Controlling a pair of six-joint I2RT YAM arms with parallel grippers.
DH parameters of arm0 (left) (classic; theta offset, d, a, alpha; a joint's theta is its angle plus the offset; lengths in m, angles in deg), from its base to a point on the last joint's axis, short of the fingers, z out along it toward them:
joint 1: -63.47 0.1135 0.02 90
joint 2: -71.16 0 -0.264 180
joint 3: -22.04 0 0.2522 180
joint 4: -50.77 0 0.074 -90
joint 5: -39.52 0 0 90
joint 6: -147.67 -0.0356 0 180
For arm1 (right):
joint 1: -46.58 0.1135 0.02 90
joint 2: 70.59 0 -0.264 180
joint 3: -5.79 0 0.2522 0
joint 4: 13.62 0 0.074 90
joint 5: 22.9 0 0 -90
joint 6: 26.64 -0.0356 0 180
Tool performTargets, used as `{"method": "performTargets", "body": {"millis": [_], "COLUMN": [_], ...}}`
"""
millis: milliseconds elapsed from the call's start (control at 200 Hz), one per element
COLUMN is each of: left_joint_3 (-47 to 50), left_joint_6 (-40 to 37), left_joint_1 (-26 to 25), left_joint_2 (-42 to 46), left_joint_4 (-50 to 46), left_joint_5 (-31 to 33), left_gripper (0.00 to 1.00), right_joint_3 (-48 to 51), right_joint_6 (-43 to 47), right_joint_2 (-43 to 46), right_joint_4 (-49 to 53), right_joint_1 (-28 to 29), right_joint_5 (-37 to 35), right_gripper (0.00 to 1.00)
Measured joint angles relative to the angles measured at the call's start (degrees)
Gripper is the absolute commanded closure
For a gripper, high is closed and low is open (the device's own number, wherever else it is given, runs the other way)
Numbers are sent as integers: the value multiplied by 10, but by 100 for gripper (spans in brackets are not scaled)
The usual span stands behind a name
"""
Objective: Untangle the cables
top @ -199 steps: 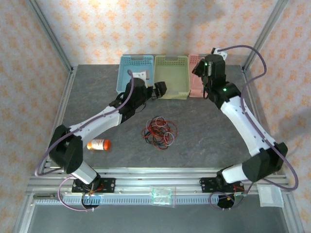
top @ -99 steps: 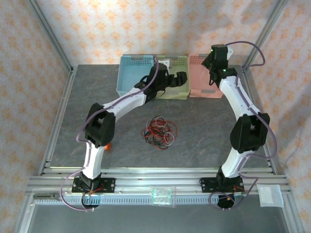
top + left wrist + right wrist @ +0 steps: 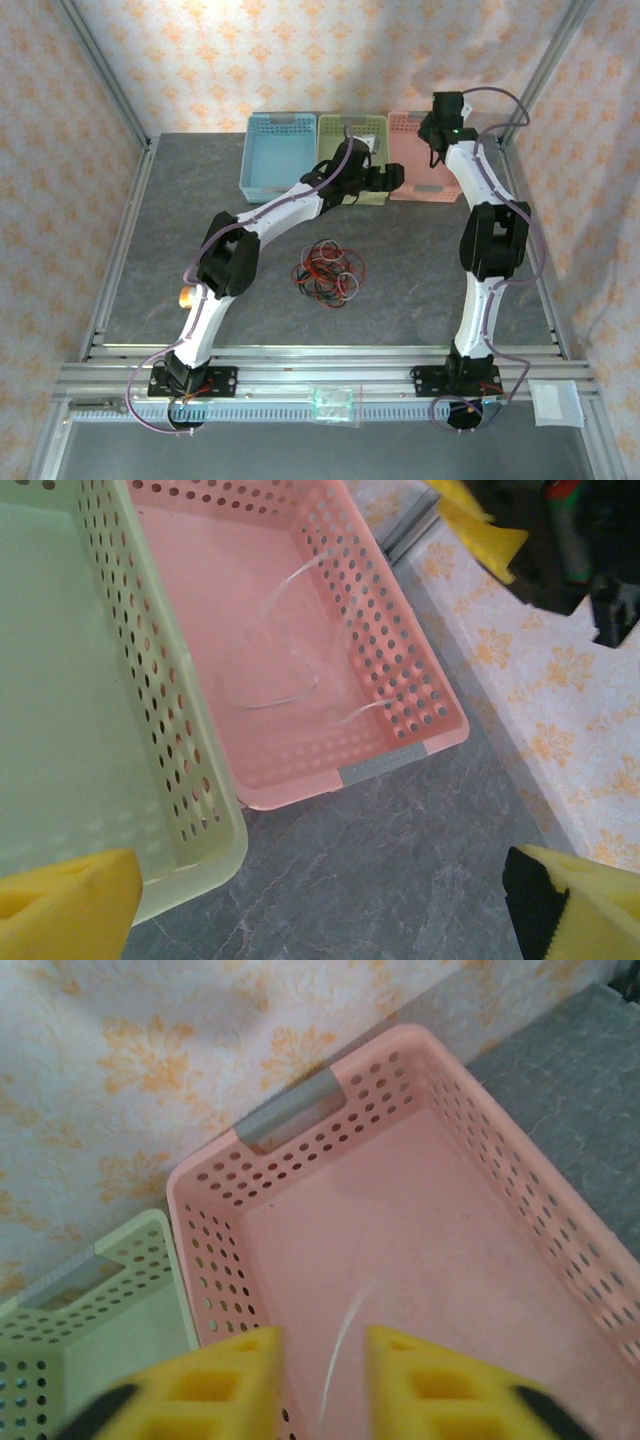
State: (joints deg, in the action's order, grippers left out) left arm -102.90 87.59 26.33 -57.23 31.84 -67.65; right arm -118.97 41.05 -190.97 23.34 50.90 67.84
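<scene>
Lab robot cell: aluminium frame, wallpapered panels.

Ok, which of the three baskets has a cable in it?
The pink perforated plastic basket, rightmost: a thin whitish cable lies on its floor. The green basket and the blue basket show none.

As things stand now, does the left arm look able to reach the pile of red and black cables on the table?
Probably yes. The cables lie uncovered on the table, and the left gripper, open near the green basket, would only need to draw back toward them.
</scene>
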Motion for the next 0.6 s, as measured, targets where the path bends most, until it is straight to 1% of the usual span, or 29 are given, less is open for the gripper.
{"method": "performTargets", "body": {"millis": [30, 85, 190, 300, 421, 601], "left_joint_3": [3, 16, 64, 159, 247, 382], "left_joint_6": [0, 0, 0, 2, 2, 15], "left_joint_1": [0, -3, -4, -4, -4, -4], "left_joint_2": [0, 4, 25, 85, 163, 303], "left_joint_4": [0, 1, 9, 35, 62, 111], "left_joint_5": [0, 1, 0, -8, -8, 1], "left_gripper": [6, 6, 5, 4, 4, 6], "right_joint_3": [0, 0, -1, 13, 86, 212], "right_joint_6": [0, 4, 2, 3, 10, 21], "right_joint_2": [-2, -4, -3, 6, 62, 181], "right_joint_4": [2, 9, 11, 9, 2, -25], "right_joint_1": [0, 0, 0, 3, 20, 81], "right_joint_5": [2, 6, 8, 8, 5, 2], "right_gripper": [53, 49, 48, 49, 49, 52]}}
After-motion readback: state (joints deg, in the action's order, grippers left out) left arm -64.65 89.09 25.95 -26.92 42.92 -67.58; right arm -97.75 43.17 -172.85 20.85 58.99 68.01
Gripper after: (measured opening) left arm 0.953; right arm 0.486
